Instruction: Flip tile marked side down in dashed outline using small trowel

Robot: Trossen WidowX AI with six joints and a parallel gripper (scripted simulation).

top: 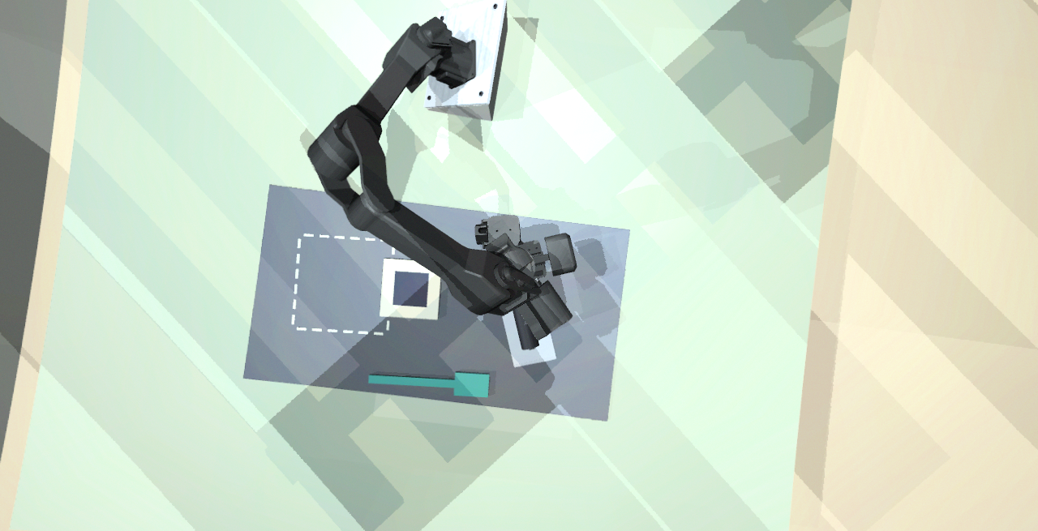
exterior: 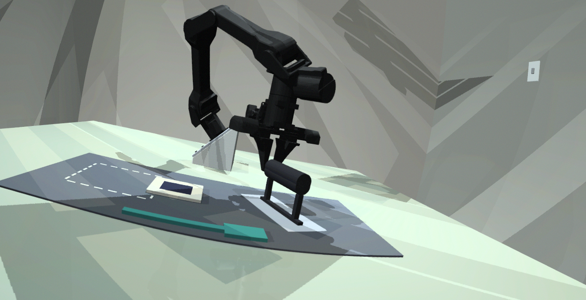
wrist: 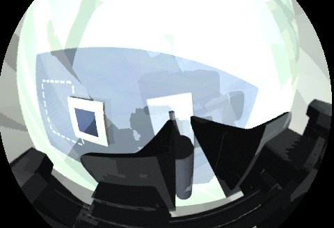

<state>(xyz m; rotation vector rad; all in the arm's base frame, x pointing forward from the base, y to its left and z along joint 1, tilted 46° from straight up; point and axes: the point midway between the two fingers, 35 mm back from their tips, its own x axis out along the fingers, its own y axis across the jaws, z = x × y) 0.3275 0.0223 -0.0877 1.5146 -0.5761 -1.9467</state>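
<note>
The pale tile (top: 410,288) (exterior: 176,188) (wrist: 87,121) lies flat, dark mark up, across the right side of the dashed outline (top: 301,329) (exterior: 68,179). A teal trowel-shaped tool (top: 471,384) (exterior: 246,231) with a thin handle lies flat near the mat's front edge. A white-plated tool (top: 533,357) (exterior: 289,176) (wrist: 184,165) stands plate down at the right, its black bar handle raised on posts. My gripper (exterior: 271,157) (wrist: 181,119) is slightly open, its fingertips close to that bar handle; nothing looks gripped. Contact is unclear, and the top view hides the fingertips.
The grey mat (top: 581,383) (exterior: 364,245) (wrist: 115,58) bears all these things. The arm's white base (top: 462,97) (exterior: 217,150) stands behind it. My forearm passes over the mat and covers part of the tile's surroundings in the top view.
</note>
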